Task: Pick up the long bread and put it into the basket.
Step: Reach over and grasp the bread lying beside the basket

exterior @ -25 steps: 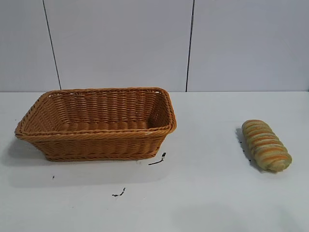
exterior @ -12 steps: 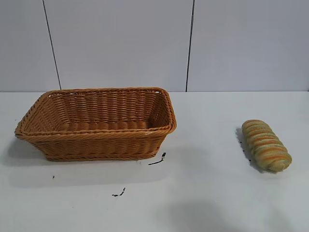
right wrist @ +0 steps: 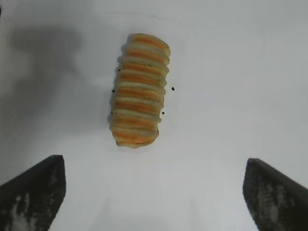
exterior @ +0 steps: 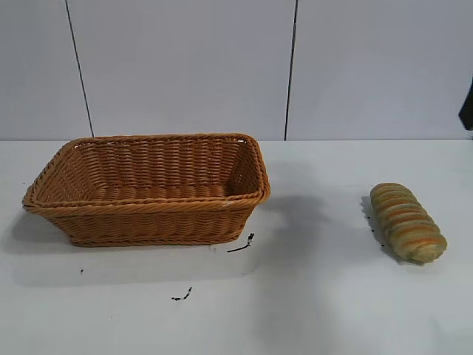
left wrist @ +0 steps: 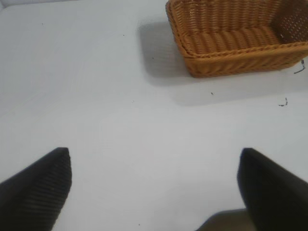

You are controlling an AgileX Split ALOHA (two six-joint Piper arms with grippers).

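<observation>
The long bread, tan-yellow with orange-brown ridges, lies on the white table at the right. It also shows in the right wrist view, ahead of my right gripper, which is open and empty above the table. The basket, a large orange-brown wicker one, stands at the left and holds nothing I can see. It also shows in the left wrist view, far from my left gripper, which is open and empty. A dark bit of the right arm shows at the exterior view's right edge.
Small black marks lie on the white table in front of the basket. A grey panelled wall stands behind the table. Small black specks lie next to the bread.
A dark part of the right arm has come into the exterior view at the right edge, and a shadow has spread over the table between the basket and the bread. The bread and the basket have not moved.
</observation>
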